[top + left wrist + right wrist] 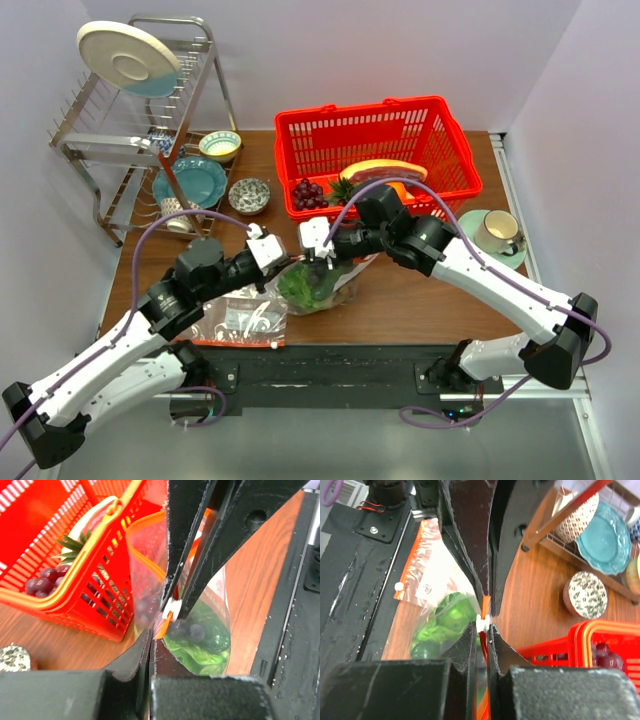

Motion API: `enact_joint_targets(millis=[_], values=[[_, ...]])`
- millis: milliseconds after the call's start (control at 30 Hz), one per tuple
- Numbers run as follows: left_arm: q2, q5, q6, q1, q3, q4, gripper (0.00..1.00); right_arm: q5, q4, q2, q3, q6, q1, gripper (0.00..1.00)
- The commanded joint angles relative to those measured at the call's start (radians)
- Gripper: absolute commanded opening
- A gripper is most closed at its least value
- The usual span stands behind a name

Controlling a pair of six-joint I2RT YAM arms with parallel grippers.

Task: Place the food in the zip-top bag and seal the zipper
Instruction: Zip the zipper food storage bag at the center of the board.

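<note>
I've got the left gripper (290, 262) and right gripper (322, 258) reaching inward, both pinched closed, tips almost meeting.

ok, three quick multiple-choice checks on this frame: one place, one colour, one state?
1. The spare bag lies:
A in the basket
B flat on the table
C on the dish rack

2. The zipper has a tab that is:
A white
B blue
C black

3. The right gripper is:
A wide open
B shut on a cucumber
C shut on the tab

Answers: B, it lies flat at the near edge; A, the tab shows white against the red-orange strip; C, the fingers pinch it.
</note>
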Motion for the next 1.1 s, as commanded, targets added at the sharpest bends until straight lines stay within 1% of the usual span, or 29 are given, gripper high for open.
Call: enact_joint_targets(millis=[0,100,200,233,467,500,667,800,933,1067], values=[[-0.032,-0.197,-0.017,0.016,-0.007,0.001,0.0,0.119,-0.115,-0.091,-0.005,0.091,-0.007,0.0],[-0.04,-0.215,-0.023,0.015,-0.013,0.016,0.0,0.146,-0.106,-0.14,-0.046,0.111,-0.007,0.0],[-0.042,-0.217,-0.028,0.016,-0.014,0.029,0.0,0.195,-0.059,-0.188,-0.095,0.147,-0.007,0.0],[-0.042,-0.218,-0.031,0.015,-0.014,0.029,0.0,0.216,-0.054,-0.196,-0.1,0.155,-0.009,0.0],[-0.037,-0.24,-0.051,0.015,-0.011,0.027,0.0,0.235,-0.068,-0.217,-0.111,0.226,-0.007,0.0],[-0.034,-0.275,-0.054,0.016,-0.01,0.024,0.0,0.241,-0.074,-0.216,-0.108,0.236,-0.007,0.0],[-0.011,-0.35,-0.08,0.016,-0.007,-0.002,0.0,0.275,-0.105,-0.232,-0.101,0.327,-0.007,0.0],[0.033,-0.456,-0.102,0.016,0.022,-0.051,0.0,0.273,-0.115,-0.269,-0.124,0.382,-0.007,0.0],[0.052,-0.51,-0.128,0.027,0.019,-0.056,0.0,0.313,-0.12,-0.321,-0.167,0.427,-0.007,0.0],[0.072,-0.548,-0.145,0.044,0.021,-0.063,0.0,0.348,-0.163,-0.381,-0.21,0.453,-0.007,0.0]])
